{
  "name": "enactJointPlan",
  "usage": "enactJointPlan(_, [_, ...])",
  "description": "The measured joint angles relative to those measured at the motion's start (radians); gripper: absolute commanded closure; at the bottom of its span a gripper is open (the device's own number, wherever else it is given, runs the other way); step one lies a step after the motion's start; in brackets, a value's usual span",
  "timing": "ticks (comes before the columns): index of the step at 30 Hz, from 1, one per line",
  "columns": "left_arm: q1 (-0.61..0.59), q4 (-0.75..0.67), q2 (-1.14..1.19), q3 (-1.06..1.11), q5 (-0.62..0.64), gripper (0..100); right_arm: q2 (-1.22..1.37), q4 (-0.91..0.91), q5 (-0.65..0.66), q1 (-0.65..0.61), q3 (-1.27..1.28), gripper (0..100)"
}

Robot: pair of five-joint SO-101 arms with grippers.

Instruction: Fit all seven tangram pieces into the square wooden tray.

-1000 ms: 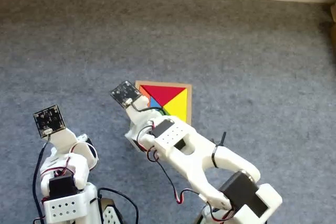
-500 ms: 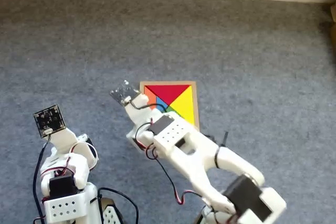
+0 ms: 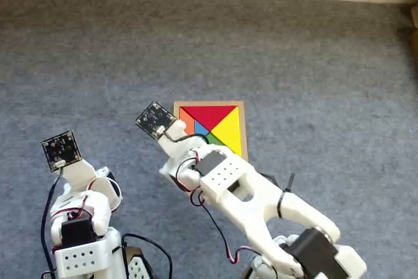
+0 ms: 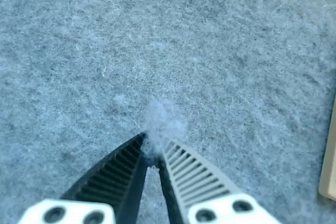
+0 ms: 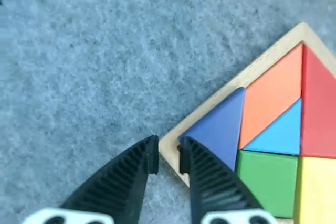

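The square wooden tray (image 3: 243, 129) lies at mid-table, holding a red triangle (image 3: 210, 115), a yellow triangle (image 3: 228, 132) and an orange piece (image 3: 187, 121). In the right wrist view the tray's rim (image 5: 220, 99) frames a dark blue triangle (image 5: 218, 129), a light blue triangle (image 5: 278, 132), a green square (image 5: 265, 174) and the orange piece (image 5: 270, 90). My right gripper (image 5: 168, 153) is closing on the tray's near-left corner, one finger on each side of the rim. My left gripper (image 4: 152, 153) is shut on nothing over bare carpet, well left of the tray.
Grey carpet covers the whole table. The left arm (image 3: 78, 191) stands folded at the front left, and the right arm (image 3: 255, 200) stretches diagonally from the front right toward the tray. A pale wooden edge (image 4: 329, 171) shows in the left wrist view.
The tray slid a little to the right with the right gripper at its corner. The right arm's forearm then shifted slightly. The left arm stayed still.
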Motion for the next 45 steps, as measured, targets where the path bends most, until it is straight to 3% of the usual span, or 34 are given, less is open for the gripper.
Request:
enactJointPlan(12, [0.000,0.000,0.000,0.000,0.000,99,0.064,-0.018,0.003,0.041,0.000,94.5])
enactJointPlan(17, [0.000,0.000,0.000,0.000,0.000,99,0.061,0.083,0.000,0.054,-0.025,94.6])
enactJointPlan(25, [0.000,0.000,0.000,0.000,0.000,99,-0.078,0.100,0.000,0.060,-0.020,94.6])
enactJointPlan(35, [0.000,0.000,0.000,0.000,0.000,99,-0.199,-0.172,0.000,0.161,0.173,94.7])
enactJointPlan(45, [0.000,0.000,0.000,0.000,0.000,99,-0.488,-0.431,0.000,0.245,0.440,94.7])
